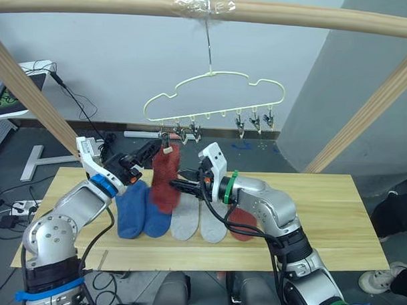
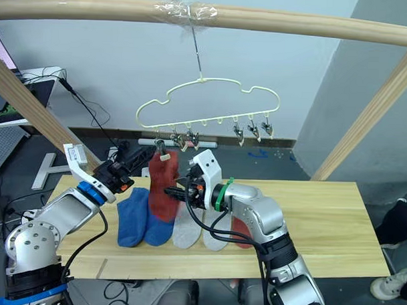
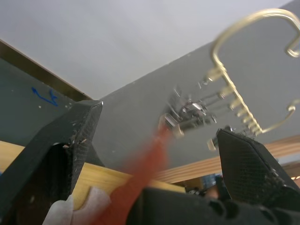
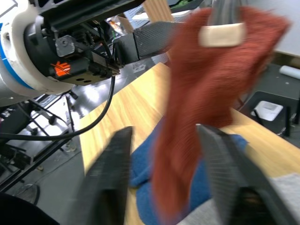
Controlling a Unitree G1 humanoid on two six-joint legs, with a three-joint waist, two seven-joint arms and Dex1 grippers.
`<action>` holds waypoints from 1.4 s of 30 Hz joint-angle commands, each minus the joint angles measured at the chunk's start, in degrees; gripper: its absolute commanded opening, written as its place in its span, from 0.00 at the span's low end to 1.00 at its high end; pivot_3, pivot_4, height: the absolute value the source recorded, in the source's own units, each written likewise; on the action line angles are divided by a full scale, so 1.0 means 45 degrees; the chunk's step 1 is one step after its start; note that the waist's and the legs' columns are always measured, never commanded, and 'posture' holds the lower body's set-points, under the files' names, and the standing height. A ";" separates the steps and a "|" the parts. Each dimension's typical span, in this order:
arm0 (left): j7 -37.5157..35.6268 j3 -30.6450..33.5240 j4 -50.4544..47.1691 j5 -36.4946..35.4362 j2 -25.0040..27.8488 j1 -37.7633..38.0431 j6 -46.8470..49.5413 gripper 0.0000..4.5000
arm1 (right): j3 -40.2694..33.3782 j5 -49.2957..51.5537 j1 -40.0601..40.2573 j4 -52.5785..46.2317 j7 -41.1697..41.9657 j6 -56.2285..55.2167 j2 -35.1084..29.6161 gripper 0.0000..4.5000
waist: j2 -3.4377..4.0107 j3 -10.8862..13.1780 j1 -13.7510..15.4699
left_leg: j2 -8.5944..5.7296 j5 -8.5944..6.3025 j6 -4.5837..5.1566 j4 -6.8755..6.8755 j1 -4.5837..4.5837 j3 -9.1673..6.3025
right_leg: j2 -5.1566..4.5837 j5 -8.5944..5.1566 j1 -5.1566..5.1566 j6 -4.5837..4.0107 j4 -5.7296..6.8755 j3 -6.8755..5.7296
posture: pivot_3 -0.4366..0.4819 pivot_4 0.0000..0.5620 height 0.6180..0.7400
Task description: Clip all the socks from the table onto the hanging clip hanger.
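Hanging sock: one rust-red sock was seen dangling from the leftmost clip of the clip hanger, its toe reaching down over the socks on the table.
Socks left on table: two blue socks, two light grey socks and a second rust-red sock were laid in a row, touching one another.
Hanger: it was hung by its hook from a taped wooden pole; five other clips appeared empty.
Left gripper: it was held just beside the clipped sock's top, jaws apart, nothing gripped.
Right gripper: it was held at the sock's lower part, jaws apart on either side of the fabric, not closed on it.
Step judged: the first sock was clipped and seemingly released; five remained.
Next move judged: a sock would need lifting from the table and the next clip pressed open.
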 commanded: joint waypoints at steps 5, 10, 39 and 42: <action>-0.0398 -0.0425 -0.1063 0.0224 0.0411 0.0275 -0.0164 1.00 | -0.0052 0.0194 -0.0038 -0.0268 0.0089 -0.0204 -0.0266 0.99 | 0.0001 0.0002 0.0173 | 0.0002 0.0000 0.0000 -0.0004 -0.0004 -0.0003 | -0.0001 0.0000 -0.0001 -0.0001 -0.0007 -0.0009 | 0.59 0.40 1.00; -0.0988 -0.2661 -0.2956 0.3406 0.1217 0.1060 -0.1325 1.00 | -0.0289 -0.0263 0.0687 -0.0832 0.0116 -0.0762 -0.1752 0.99 | 0.0019 0.0013 0.0246 | -0.0005 0.0000 -0.0001 -0.0014 -0.0007 0.0002 | -0.0006 0.0000 0.0000 -0.0002 -0.0022 -0.0001 | 0.59 0.40 1.00; 0.0002 -0.6039 0.2980 1.2785 -0.2932 -0.1814 -0.9317 0.46 | -0.2665 0.2916 0.0541 -0.4890 0.0982 -0.1132 -0.4428 1.00 | 0.0044 0.0038 0.0192 | -0.0015 0.0001 0.0006 0.0018 -0.0036 0.0059 | -0.0001 0.0031 0.0002 -0.0048 -0.0012 -0.0025 | 0.49 0.33 1.00; 0.0426 -0.5787 0.3962 1.3113 -0.3237 -0.2394 -0.9843 0.46 | -0.2711 0.2945 0.0350 -0.4923 0.0886 -0.1118 -0.4424 1.00 | 0.0045 0.0038 0.0196 | -0.0015 0.0002 0.0004 0.0027 -0.0045 0.0034 | -0.0004 0.0034 0.0003 -0.0052 -0.0003 -0.0062 | 0.48 0.33 1.00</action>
